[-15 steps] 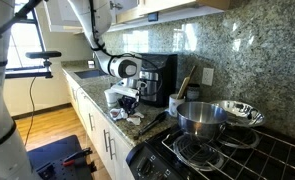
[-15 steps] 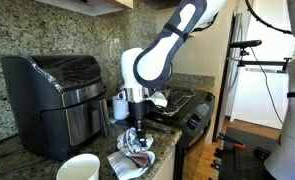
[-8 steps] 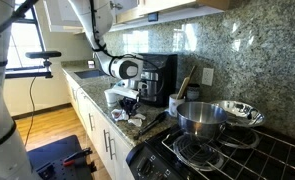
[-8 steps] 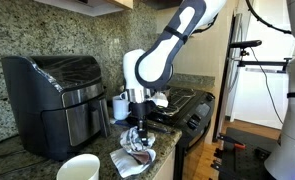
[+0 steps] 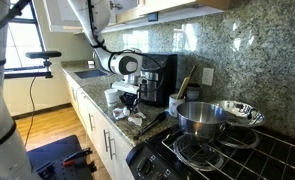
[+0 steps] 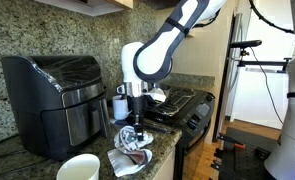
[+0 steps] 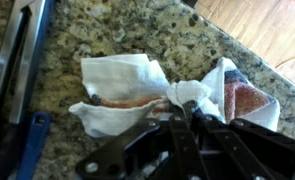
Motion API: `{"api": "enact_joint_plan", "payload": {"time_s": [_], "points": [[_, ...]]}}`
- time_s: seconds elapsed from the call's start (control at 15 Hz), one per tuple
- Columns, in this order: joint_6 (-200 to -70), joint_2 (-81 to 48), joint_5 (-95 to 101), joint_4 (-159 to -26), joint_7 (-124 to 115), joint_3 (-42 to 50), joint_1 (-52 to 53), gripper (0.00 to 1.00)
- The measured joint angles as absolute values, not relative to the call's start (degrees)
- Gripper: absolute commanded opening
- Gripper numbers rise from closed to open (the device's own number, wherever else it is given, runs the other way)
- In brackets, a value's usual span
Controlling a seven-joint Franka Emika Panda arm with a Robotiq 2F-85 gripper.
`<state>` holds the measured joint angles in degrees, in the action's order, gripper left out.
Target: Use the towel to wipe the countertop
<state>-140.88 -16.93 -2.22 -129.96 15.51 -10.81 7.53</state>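
A white towel with red-brown patches (image 7: 137, 85) lies crumpled on the speckled granite countertop (image 7: 137, 35). It also shows in both exterior views (image 5: 133, 117) (image 6: 133, 157). My gripper (image 7: 184, 105) is shut on a bunched fold of the towel near its middle and holds that fold just above the counter. In both exterior views the gripper (image 5: 128, 104) (image 6: 133, 132) hangs straight down over the towel, near the counter's front edge.
A black air fryer (image 6: 57, 95) and a white mug (image 6: 79, 169) stand beside the towel. A white cup (image 5: 112, 97) is behind it. A stove with a steel pot (image 5: 201, 116) and bowl (image 5: 239, 112) adjoins the counter.
The gripper has risen slightly with the towel fold in it, lifting part of the towel off the counter.
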Motion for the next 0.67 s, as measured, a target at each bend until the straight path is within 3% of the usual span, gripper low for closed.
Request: {"api": "enact_joint_plan", "payload": {"time_s": [0.67], "points": [[-137.01, -8.74, -0.05, -127.01, 15.51, -10.70, 7.57, 0.05]]}}
